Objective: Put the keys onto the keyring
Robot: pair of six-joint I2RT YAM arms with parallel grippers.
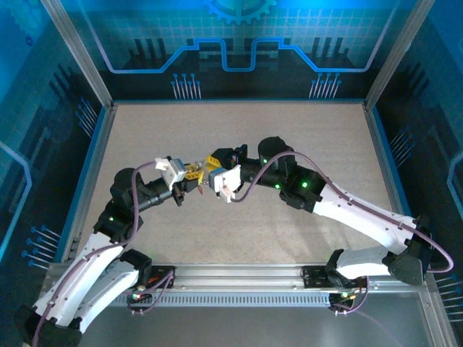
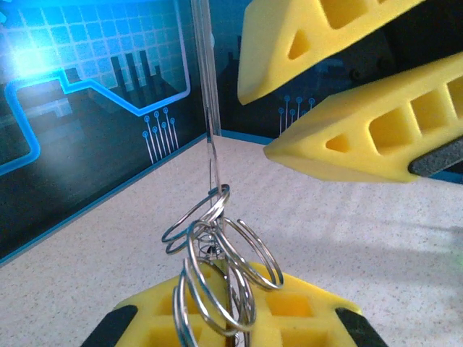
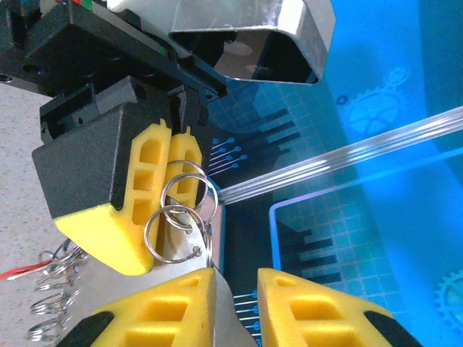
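The keyring (image 2: 215, 206) is a tangle of linked silvery wire loops, held above the table. My left gripper (image 2: 231, 289) is shut on its lower part, and the loops stick up past the yellow fingers. From the right wrist, the left gripper (image 3: 170, 188) shows pinched tight with two loops of the keyring (image 3: 177, 210) hanging out. My right gripper (image 3: 237, 278) is open, its fingertips just short of the loops and holding nothing. It faces them in the left wrist view too, right gripper (image 2: 257, 123). A chain of small rings (image 3: 51, 303) with a red sliver dangles lower left; no key heads are clear.
Both arms meet mid-table, left gripper (image 1: 192, 173) and right gripper (image 1: 213, 163) nearly touching. The speckled beige table (image 1: 239, 130) lies below. Blue-lit walls and aluminium posts (image 1: 79, 50) fence the sides; a metal rail (image 1: 239, 275) runs along the near edge.
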